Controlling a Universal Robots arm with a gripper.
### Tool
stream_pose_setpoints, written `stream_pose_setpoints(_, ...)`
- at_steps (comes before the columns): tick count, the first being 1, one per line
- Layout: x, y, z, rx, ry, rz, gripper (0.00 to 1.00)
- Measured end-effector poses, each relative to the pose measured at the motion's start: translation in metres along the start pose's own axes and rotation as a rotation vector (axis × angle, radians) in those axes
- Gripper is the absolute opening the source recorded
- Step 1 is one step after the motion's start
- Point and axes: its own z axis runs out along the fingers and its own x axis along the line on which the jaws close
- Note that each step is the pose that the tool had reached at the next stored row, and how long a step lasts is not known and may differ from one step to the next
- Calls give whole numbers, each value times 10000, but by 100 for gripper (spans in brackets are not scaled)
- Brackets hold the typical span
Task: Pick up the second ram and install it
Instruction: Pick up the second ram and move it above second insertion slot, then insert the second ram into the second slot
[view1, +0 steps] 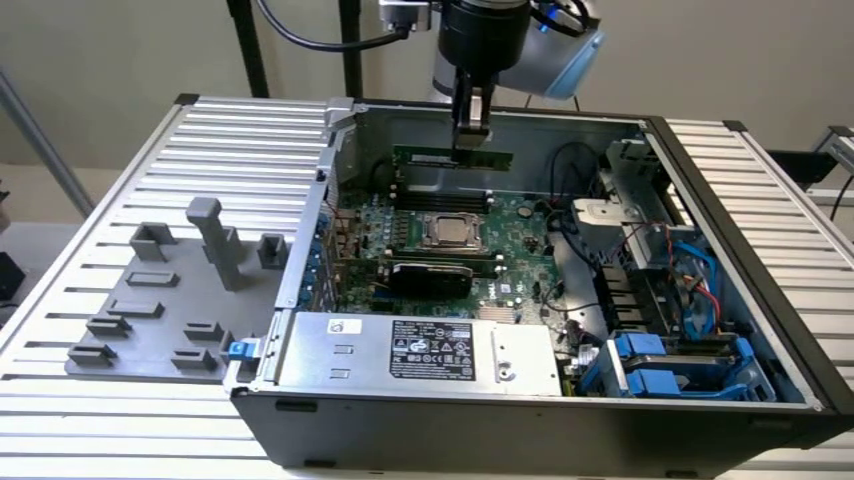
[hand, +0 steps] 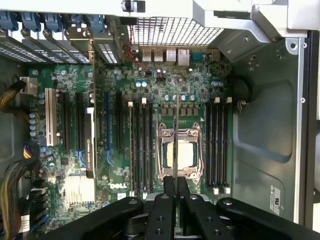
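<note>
My gripper (view1: 470, 128) hangs over the far part of the open computer case (view1: 747, 300), shut on the second ram (view1: 454, 158), a thin green strip held level above the motherboard (view1: 521, 235). In the wrist view the ram (hand: 176, 135) is seen edge-on as a thin line running out from between the black fingers (hand: 170, 192), above the CPU socket (hand: 181, 152). Dark memory slots (hand: 218, 145) lie to one side of the socket and more slots (hand: 142, 145) to the other. The ram hangs apart from the board.
A grey power supply (view1: 414, 348) fills the case's near side, with blue drive bays (view1: 674, 365) and cables at the exterior view's right. Grey fixture blocks (view1: 174, 290) stand on the ribbed table at the exterior view's left. Case walls surround the motherboard.
</note>
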Motion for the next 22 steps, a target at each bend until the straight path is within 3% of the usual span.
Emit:
stream_pose_setpoints(16, 2, -1, 13, 1, 2, 0, 14)
stream_pose_setpoints(19, 6, -1, 47, 62, -1, -7, 14)
stream_pose_setpoints(22, 13, -1, 102, 76, -1, -9, 14)
